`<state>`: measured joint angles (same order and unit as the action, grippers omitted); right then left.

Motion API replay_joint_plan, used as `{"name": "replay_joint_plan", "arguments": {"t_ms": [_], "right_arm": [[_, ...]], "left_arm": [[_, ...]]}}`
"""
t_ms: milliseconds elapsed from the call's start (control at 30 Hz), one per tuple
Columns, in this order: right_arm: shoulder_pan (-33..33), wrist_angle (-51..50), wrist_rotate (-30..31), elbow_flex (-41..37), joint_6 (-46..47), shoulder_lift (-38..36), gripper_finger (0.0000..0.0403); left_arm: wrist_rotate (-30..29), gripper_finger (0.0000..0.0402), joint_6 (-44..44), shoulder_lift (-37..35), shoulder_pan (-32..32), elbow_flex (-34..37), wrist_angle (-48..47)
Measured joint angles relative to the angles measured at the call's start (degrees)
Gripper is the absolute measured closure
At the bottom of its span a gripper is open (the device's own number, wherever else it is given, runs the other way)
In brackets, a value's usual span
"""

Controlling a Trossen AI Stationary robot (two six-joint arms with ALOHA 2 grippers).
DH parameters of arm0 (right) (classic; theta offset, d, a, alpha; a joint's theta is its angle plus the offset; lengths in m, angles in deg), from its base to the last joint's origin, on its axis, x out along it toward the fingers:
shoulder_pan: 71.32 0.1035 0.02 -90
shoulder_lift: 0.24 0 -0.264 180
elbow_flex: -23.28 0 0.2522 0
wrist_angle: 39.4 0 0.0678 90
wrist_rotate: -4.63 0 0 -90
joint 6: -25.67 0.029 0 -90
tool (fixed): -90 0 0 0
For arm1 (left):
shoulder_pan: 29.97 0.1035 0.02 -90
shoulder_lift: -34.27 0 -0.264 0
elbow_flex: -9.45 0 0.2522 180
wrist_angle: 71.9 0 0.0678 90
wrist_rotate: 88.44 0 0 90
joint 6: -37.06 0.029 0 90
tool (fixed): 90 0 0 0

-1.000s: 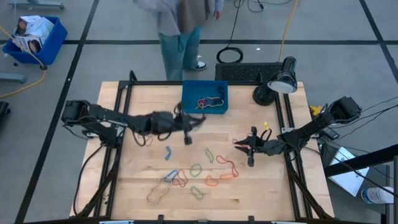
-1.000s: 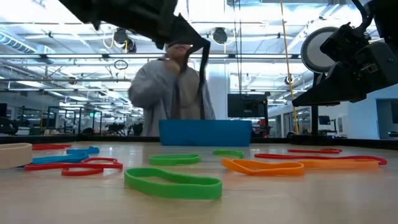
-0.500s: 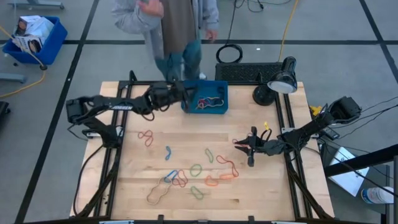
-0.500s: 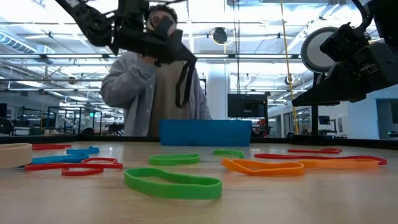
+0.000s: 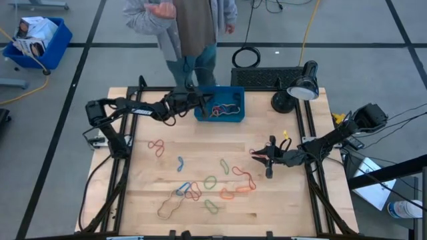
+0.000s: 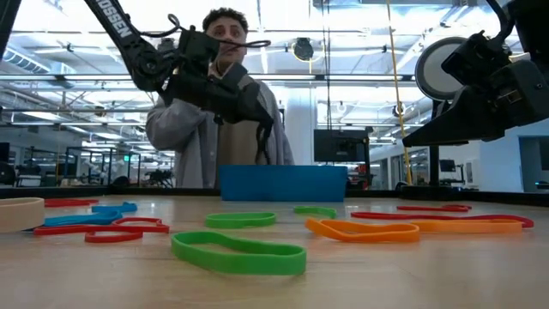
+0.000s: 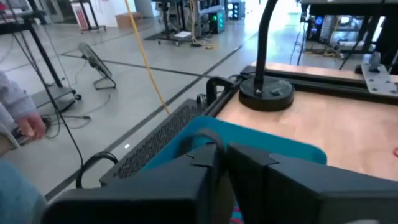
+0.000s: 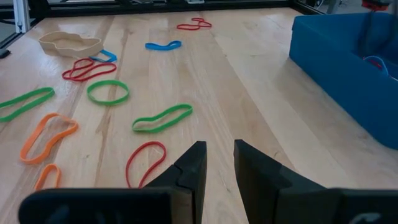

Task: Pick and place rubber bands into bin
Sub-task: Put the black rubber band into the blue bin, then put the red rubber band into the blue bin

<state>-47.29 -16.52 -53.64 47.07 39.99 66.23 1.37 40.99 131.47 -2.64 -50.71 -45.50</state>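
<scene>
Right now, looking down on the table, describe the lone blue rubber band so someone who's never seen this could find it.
Start at the blue bin on the wooden table's far edge and come toward the near edge, slightly left. The blue rubber band lies alone on bare wood, just right of a red rubber band. It is small, narrow and bright blue.

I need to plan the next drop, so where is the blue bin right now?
In the high view the bin sits at the table's far edge, centre, left of the black lamp, with the left gripper at its left rim.
</scene>
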Motion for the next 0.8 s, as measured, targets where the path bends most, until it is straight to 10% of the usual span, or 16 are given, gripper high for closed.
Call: {"name": "replay_joint_plan", "arguments": {"t_ms": [400,800], "right_arm": [[0.0,-0.1,0.0,0.0,0.0,0.0,0.0330],[0.0,-0.5,-0.9,0.0,0.0,0.0,0.0330]], "left_arm": [[1.8,0.0186,-1.2,0.4,0.4,0.0,-8.0],[-14.6,0.0202,-2.2,-11.9,-7.0,0.0,-41.5]]}}
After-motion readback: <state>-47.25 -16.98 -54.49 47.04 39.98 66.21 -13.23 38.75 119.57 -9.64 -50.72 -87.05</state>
